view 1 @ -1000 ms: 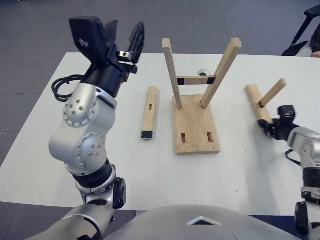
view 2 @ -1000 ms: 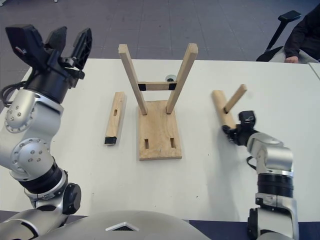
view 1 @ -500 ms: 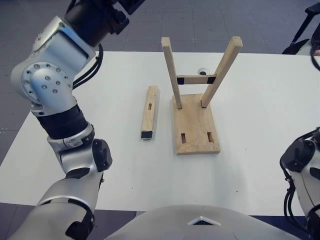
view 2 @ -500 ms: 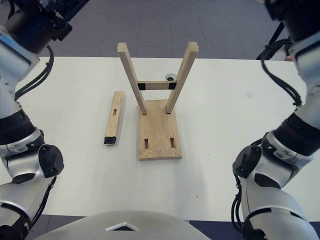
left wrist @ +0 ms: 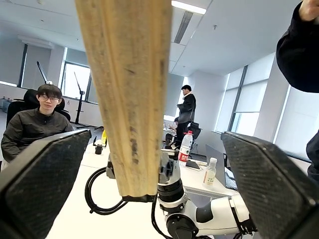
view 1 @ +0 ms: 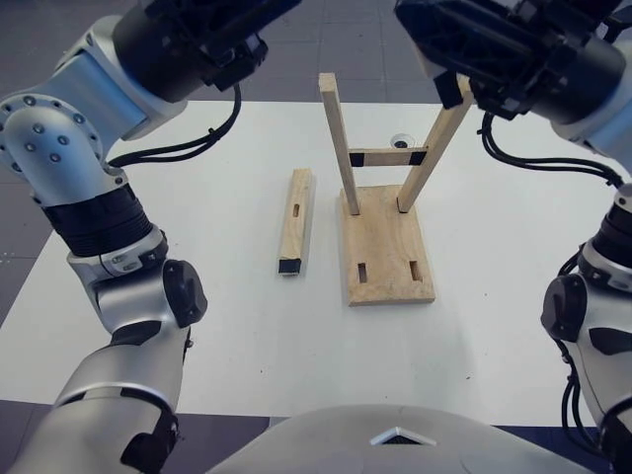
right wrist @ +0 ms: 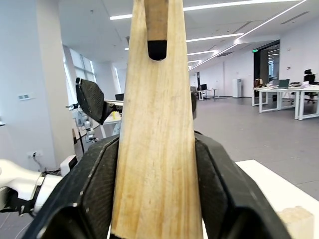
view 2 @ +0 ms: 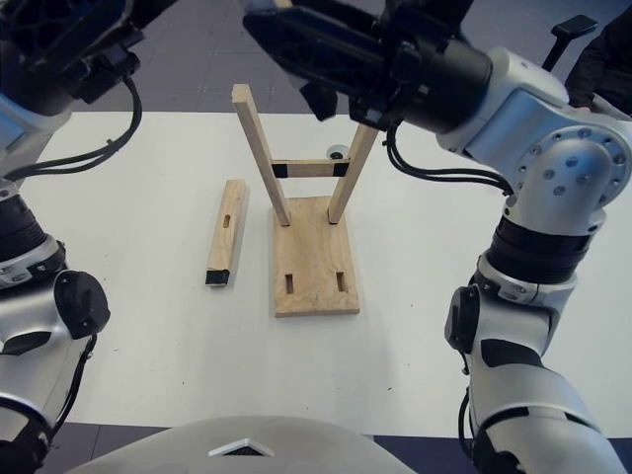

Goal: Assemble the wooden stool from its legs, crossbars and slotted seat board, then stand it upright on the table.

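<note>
The white desk (view 1: 494, 296) spans the head views from edge to edge. At centre frame the seat board (view 1: 387, 259) lies flat, its long axis running up the picture. Two standing legs (view 1: 339, 138) rise from its far end, splayed apart and tied by a crossbar (view 1: 387, 157). Its near end has two open slots (view 1: 362, 273). Just left of the board and apart from it, a loose leg (view 1: 296, 219) lies flat and parallel to the board, on the left arm's side.

Both arms are raised across the top of the frame. The right gripper (right wrist: 157, 142) is clamped on a held leg (right wrist: 157, 199), whose length runs straight out between the fingers (right wrist: 94, 199), with a black-ended crossbar joined to it near its far end. The left gripper (left wrist: 155, 135) has its fingers (left wrist: 45, 184) spread wide, touching nothing. A wooden end (left wrist: 132, 99) hangs between them, probably that same held leg.

I judge the held leg must come down into the open slots. The standing pair just beyond them crowds that approach.
</note>
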{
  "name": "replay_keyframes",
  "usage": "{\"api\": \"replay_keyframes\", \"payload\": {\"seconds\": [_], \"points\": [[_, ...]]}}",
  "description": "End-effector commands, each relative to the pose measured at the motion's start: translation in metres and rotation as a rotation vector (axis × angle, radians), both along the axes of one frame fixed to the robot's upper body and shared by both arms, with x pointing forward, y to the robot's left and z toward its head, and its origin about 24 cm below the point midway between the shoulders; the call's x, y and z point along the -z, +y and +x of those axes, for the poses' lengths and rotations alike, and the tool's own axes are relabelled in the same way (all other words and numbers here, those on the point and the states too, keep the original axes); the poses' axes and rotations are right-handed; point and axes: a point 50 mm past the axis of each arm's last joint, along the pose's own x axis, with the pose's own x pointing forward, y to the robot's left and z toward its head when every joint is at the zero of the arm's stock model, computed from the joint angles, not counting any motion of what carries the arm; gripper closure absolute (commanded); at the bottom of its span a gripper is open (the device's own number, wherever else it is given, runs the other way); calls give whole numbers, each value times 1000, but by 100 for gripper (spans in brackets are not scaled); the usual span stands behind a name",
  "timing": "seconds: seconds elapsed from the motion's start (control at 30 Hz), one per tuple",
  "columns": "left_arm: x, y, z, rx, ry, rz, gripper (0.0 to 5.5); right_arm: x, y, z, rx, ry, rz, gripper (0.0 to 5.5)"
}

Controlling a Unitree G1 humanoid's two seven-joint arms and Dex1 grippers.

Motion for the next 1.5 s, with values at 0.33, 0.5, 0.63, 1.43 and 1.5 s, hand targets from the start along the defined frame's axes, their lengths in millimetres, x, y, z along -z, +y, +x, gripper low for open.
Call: {"api": "replay_keyframes", "payload": {"seconds": [0.33,0.5,0.63,1.43,1.5], "points": [[13,-12,-2,3,106,29,66,7,21,-7,-95,7,-65,344],[13,-14,-5,36,132,15,122,9,26,-7,-108,6,-80,344],[14,-13,-7,50,139,11,187,9,25,-5,-111,7,-95,344],[17,-6,-2,33,108,29,328,23,14,-3,-90,-64,-264,266],[17,-5,-2,-5,93,46,340,26,9,-4,-95,-77,-310,230]]}}
